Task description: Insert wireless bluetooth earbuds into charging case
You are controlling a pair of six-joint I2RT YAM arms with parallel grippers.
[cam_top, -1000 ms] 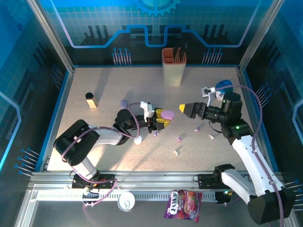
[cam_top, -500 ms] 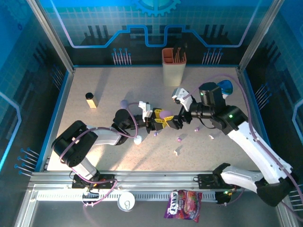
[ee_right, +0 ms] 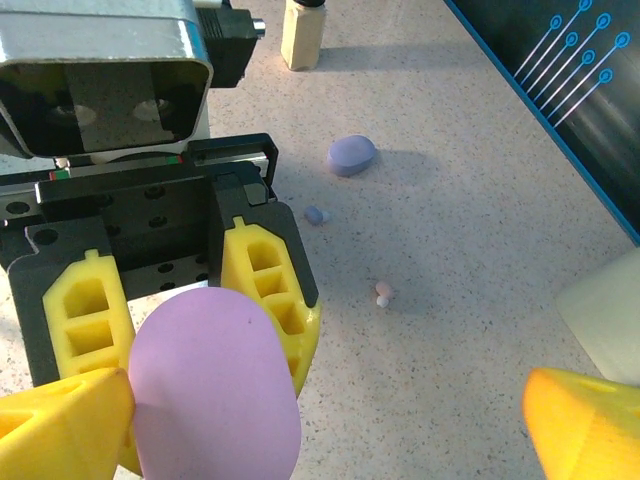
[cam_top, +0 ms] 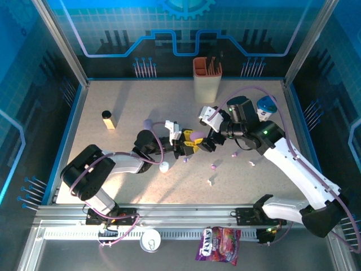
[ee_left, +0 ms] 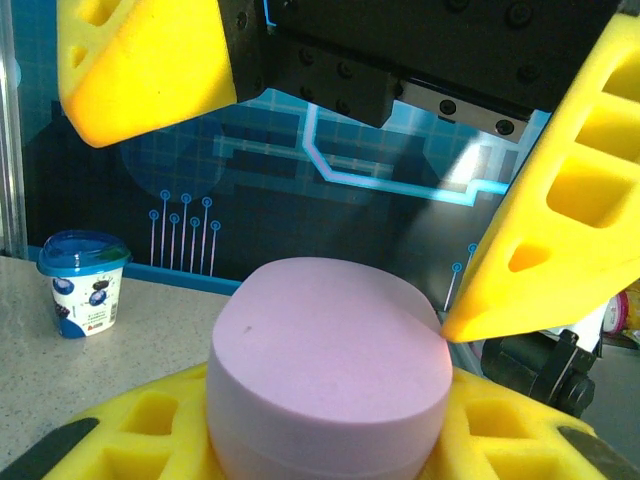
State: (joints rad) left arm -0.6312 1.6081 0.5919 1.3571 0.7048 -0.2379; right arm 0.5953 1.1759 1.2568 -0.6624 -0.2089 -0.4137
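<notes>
See snack bag (cam_top: 219,244) past the near rail. Count several loose earbuds (cam_top: 213,166), white and purple, lying on the table (cam_top: 130,101) just this side of the grippers, apart from each other. Spot white case (cam_top: 164,166) on the table just beside the left arm. Read left gripper (cam_top: 192,144) as clamped on pink case (cam_top: 196,136) mid-table. Read right gripper (cam_top: 206,141) as spread wide, straddling that same case. From left wrist, see one yellow fingertip (ee_left: 500,290) touching its edge, the other clear above. From right wrist, pick out more earbuds beyond, between held case and lilac case (ee_right: 351,154). Farther back: bottle (cam_top: 108,119), blue-lidded cup (cam_top: 265,105), holder (cam_top: 207,79) at the far wall.
</notes>
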